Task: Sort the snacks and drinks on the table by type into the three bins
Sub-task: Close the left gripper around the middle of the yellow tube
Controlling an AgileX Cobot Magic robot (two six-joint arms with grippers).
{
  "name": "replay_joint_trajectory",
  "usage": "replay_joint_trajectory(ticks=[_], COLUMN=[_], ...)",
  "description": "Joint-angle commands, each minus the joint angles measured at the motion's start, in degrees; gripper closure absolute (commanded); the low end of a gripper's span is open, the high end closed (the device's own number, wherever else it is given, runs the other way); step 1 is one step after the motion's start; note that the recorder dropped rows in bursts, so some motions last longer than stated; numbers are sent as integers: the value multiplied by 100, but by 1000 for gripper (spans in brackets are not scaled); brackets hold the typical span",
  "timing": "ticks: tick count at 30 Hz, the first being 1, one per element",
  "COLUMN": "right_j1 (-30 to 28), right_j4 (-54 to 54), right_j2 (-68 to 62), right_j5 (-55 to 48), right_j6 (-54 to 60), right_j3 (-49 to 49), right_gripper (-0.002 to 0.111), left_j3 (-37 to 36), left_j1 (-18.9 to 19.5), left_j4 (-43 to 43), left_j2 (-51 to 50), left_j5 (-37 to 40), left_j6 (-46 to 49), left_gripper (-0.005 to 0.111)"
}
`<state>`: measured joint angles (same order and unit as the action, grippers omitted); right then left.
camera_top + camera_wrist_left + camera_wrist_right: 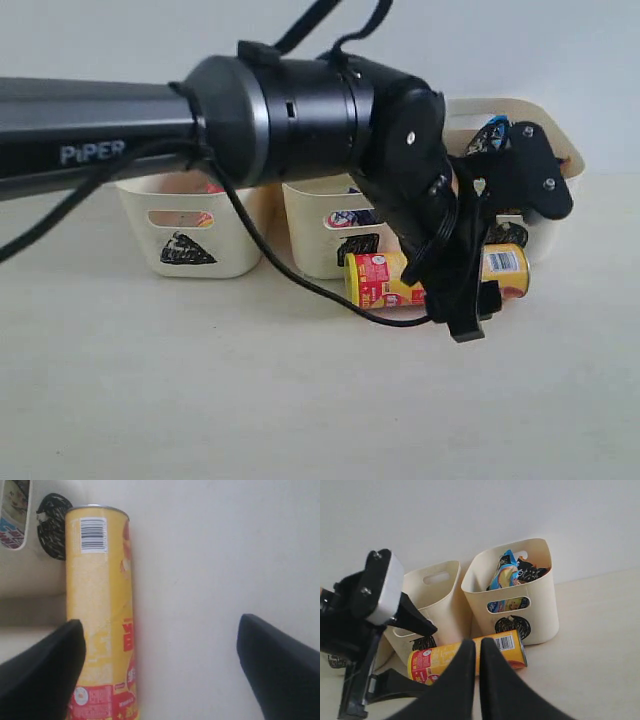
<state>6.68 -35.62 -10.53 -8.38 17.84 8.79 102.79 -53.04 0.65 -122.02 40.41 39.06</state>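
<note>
Left fingers (45, 675) stand wide apart with nothing between them; they are open over the desk (200, 400). Right fingers (462, 680) are pressed together, closed on nothing, and hang back from the work. The yellow chip tube (97, 620) lies on its side on the desk, lengthwise along the left fingers' reach. It is not centred in the gap: one fingertip overlaps its edge, and the other is well apart over bare desk. That near finger does not touch it. Beyond the fingertips the tube's far end lies just beside the front of the bins. We judge the step in hand to be the pick-up of this tube, the only item we see left on the desk. The next move calls for a sideways shift so that the tube sits midway between the fingers. Then comes a descent and a close across its round body, which may roll if nudged by one finger first. The circle bin (540, 595) already holds blue and dark packets, so we reckon the tube belongs elsewhere. That leaves the middle bin (320, 240) or the triangle bin (190, 225), whose contents we cannot make out. The tube itself is yellow and smooth-sided. It has a barcode panel near the end toward the bins and red labelling at the end nearer the wrist. We see no dent; the lid cannot be made out.
</note>
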Motion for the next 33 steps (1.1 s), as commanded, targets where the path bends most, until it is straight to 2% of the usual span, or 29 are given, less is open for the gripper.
replay_joint_trajectory(ticks=[1,6,17,33], right_j1=[1,1,1,1], right_j4=[19,19,19,19], right_j2=[-5,-5,-5,-5], right_j5=[35,45,44,44], right_j6=[41,41,52,52], right_j3=[-12,-12,-12,-12], right_gripper=[108,108,108,108], left_j3=[-6,98,810,860], left_j1=[-14,89,501,551], left_j4=[468,686,454,198], left_j2=[-312,-669,-1329,-1673], left_j5=[-699,-1181,-1325,-1387], left_j6=[-69,-218,-390,-350], left_gripper=[30,30,30,30])
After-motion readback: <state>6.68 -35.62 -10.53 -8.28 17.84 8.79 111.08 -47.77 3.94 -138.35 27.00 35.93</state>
